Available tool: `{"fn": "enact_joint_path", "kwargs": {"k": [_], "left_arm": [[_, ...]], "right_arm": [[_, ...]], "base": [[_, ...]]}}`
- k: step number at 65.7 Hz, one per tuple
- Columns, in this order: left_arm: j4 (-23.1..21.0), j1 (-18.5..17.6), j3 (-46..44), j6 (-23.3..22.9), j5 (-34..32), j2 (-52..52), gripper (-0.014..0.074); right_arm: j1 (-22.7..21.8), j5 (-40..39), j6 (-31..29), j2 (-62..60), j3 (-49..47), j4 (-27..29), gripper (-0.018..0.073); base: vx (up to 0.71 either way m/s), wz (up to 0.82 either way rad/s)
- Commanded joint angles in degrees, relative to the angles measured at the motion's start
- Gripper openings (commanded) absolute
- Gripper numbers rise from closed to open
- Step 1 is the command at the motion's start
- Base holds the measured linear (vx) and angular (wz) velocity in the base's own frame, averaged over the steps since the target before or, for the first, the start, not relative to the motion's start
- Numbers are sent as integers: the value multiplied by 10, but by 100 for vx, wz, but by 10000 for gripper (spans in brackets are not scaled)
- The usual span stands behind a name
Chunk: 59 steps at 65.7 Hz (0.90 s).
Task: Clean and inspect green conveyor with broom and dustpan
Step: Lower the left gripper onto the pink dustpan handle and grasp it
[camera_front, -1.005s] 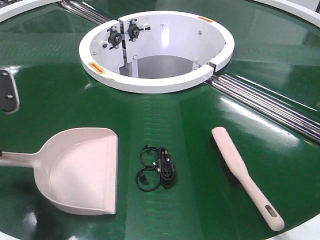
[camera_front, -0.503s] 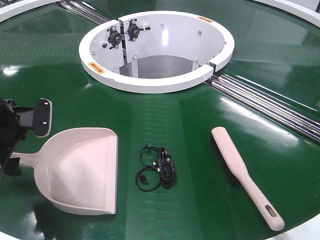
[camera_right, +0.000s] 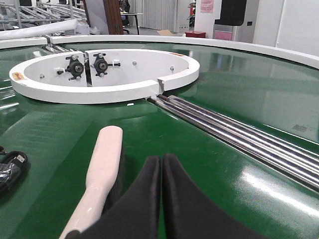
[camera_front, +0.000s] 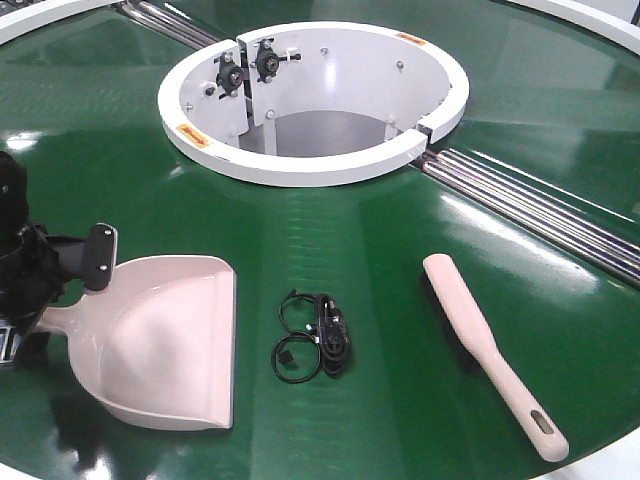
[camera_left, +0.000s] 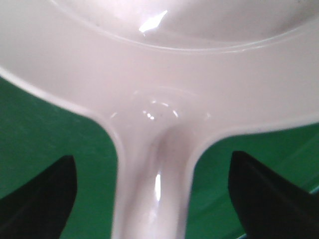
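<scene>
Left wrist-mounted: gripper (camera_left: 151,164) seemingly astride dustpan (camera_left: 164,74)

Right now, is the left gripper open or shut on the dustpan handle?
Open: left gripper fingers stand clear of the dustpan handle, green conveyor showing between.

white wall (camera_right: 299,20) | brown pillar (camera_right: 113,15) | metal racks (camera_right: 25,11) far left | red box (camera_right: 195,34) far back
</scene>
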Motion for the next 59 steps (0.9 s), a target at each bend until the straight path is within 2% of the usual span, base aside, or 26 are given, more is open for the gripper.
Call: {"fn": "enact_joint_path", "kwargs": {"k": [1, 7, 16, 32, 59], "left_arm": [[2, -3, -16, 0, -10, -14, 546], [2, -3, -16, 0, -11, -4, 505], [2, -3, -16, 0, -1, 4, 383], [4, -4, -17, 0, 14, -6, -2], [2, -7, -17, -6, 39, -74, -8]], "right_arm": [[-2, -42, -1, -6, 2, -4, -9], [-2, -42, -1, -6, 2, -4, -9], [-2, -42, -1, -6, 2, -4, -9], [-2, -42, -1, -6, 2, -4, -9], [-2, -42, -1, -6, 2, -4, -9]], "base": [[0, 0], [0, 0], [0, 0], [0, 0], [0, 0]]}}
